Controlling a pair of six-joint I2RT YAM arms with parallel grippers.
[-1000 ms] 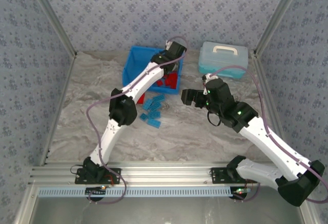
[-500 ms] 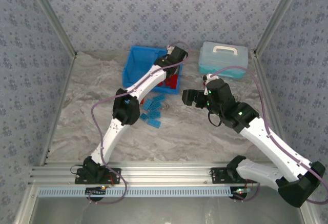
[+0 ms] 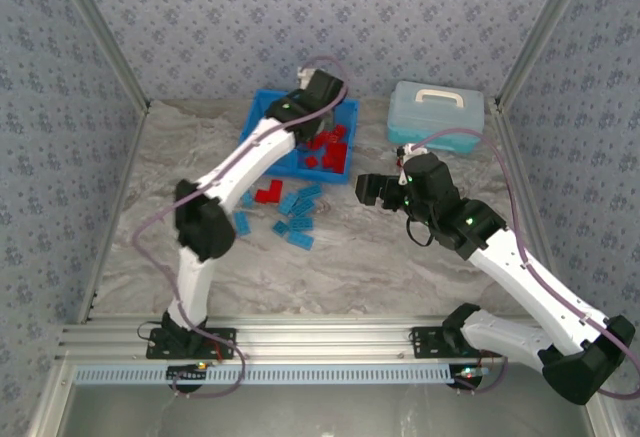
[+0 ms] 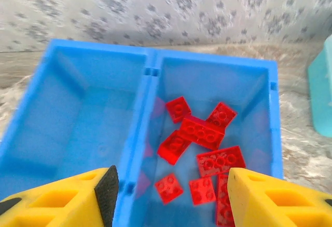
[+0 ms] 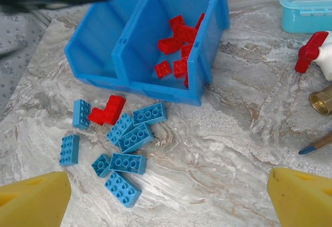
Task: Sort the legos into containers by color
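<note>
The bright blue bin (image 4: 150,66) has two compartments side by side. Its left one (image 4: 78,118) is empty, while several red legos (image 4: 199,131) lie in the right one (image 3: 327,149). My left gripper (image 4: 168,201) hovers above the bin (image 3: 262,127), open, nothing between its yellow fingers (image 4: 270,198). On the table in front of the bin lie several light blue legos (image 5: 129,138) and a red L-shaped piece (image 5: 106,110); they also show from the top (image 3: 297,215). My right gripper (image 5: 168,206) hangs open over the table right of the pile (image 3: 366,189).
A pale blue lidded case with a white handle (image 3: 436,112) stands right of the bin (image 5: 306,3). A red-handled fitting (image 5: 310,50) and a brass part (image 5: 321,99) lie near it. Metal frame posts and patterned walls close in the table.
My left gripper has opened and moved up and left over the bin, its arm swinging left off the table pile. The right arm has stayed still.
</note>
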